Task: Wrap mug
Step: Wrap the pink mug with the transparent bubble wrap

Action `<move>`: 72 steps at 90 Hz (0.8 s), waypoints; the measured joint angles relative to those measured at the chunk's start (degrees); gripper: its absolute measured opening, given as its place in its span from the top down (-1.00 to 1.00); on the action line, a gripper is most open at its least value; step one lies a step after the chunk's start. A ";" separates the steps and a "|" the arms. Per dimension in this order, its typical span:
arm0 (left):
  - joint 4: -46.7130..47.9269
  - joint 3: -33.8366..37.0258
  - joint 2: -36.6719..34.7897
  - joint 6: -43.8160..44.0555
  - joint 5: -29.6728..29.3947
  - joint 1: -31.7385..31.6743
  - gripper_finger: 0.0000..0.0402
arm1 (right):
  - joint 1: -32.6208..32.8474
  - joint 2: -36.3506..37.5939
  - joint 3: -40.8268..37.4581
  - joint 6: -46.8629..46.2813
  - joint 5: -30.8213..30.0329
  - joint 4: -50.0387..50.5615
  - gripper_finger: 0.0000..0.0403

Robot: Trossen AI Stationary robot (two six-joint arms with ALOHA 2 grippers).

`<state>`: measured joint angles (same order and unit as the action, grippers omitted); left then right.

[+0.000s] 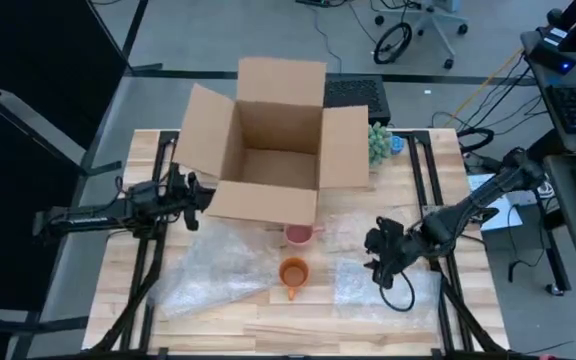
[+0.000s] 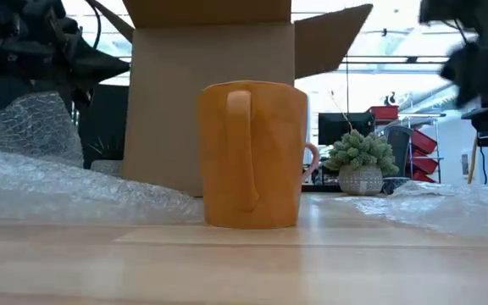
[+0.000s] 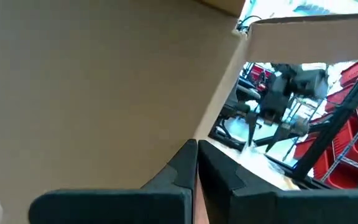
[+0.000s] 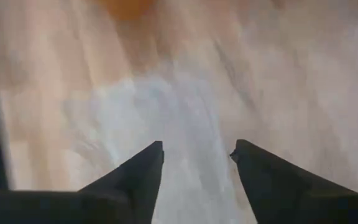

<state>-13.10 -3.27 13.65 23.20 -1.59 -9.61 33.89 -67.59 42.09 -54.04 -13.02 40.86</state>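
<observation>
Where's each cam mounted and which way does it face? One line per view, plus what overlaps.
High: overhead, angled down; both arms, left gripper, right gripper, cardboard box, orange mug, pink mug, bubble wrap.
Low: table height, level across; orange mug fills centre, box behind, plant.
Left wrist: shut fingers against box wall.
Right wrist: open fingers over bubble wrap.
Shared: high and low both show orange mug, box, plant.

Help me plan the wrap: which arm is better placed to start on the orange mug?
Right. Its open end effector hovers by the orange mug, over bubble wrap; the left end effector, shut, sits against the cardboard box.
</observation>
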 joint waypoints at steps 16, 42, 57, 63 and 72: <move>-0.07 -0.02 0.00 -1.51 -0.69 0.00 1.00 | 0.48 -2.16 -5.27 -1.04 0.19 -2.73 -0.07; -0.09 -0.02 0.00 -2.72 -1.25 0.00 1.00 | 0.24 -7.83 -7.91 1.50 4.37 -9.95 0.03; -0.09 -0.04 0.00 -2.60 -1.25 0.00 1.00 | 0.24 -8.82 -7.94 5.81 4.72 -12.34 0.36; -0.08 -0.04 0.00 -2.54 -1.27 0.00 1.00 | 0.22 -8.84 -7.86 7.24 6.37 -13.35 0.55; -0.07 -0.04 0.00 -2.49 -1.25 0.00 1.00 | 0.24 -8.84 -6.78 9.19 7.65 -12.25 0.84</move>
<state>-13.17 -3.31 13.65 20.71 -2.84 -9.61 34.13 -76.42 35.31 -44.85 -5.37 28.61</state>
